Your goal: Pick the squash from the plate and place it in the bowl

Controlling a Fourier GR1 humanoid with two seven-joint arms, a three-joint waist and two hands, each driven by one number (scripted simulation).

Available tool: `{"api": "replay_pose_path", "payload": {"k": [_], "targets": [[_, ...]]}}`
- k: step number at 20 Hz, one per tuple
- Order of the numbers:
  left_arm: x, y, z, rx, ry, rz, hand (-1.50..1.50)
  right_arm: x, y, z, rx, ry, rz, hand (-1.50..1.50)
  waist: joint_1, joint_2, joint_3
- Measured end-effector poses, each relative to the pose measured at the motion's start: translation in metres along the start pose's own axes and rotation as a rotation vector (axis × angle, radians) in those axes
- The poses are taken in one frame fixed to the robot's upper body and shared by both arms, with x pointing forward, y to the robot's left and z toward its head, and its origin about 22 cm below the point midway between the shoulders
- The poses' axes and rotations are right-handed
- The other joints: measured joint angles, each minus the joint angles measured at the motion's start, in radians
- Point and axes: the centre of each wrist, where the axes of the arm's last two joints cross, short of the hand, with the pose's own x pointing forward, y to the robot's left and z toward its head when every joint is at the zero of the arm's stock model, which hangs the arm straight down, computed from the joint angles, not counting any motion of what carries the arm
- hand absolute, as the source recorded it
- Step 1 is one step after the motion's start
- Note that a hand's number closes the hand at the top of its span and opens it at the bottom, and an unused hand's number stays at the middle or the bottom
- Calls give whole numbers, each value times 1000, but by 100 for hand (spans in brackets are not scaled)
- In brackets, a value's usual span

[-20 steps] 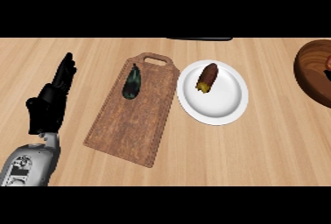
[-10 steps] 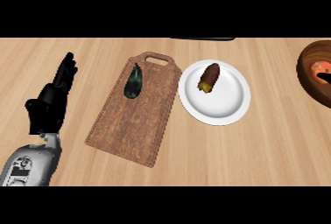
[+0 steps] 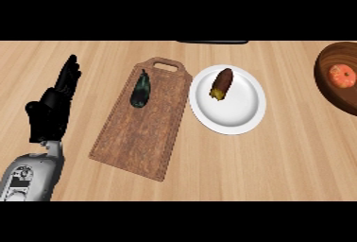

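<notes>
Sweet potato is lying on the white plate (image 3: 241,118), right of centre.
Bowl (image 3: 327,64) at the upper right is holding the orange squash (image 3: 342,75); left hand (image 3: 52,111) is resting open at the left.

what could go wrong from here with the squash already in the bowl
1. The dark green vegetable on the cutting board lies near the plate; it might be grabbed though the squash is already in the bowl.
2. The bowl already holds the squash; anything more put in might land on it and roll.
3. The left hand would have to cross the board to reach the plate.
</notes>
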Motion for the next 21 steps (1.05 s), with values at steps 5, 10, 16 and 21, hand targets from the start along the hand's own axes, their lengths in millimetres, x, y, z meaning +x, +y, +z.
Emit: {"api": "replay_pose_path", "payload": {"k": [5,10,16,21], "targets": [[-9,7,6,12,12,-2,0,-22,-33,8,12,-2,-95,-150,-16,-8,-1],[-12,10,10,24,19,-7,0,-48,-68,24,59,-28,-186,-150,-27,-13,-2],[-5,12,12,31,27,-12,0,-69,-92,41,134,-59,-227,-150,-37,-18,-4],[-6,10,14,35,34,-7,0,-88,-96,60,156,-74,-240,-150,-42,-21,-5]]}}
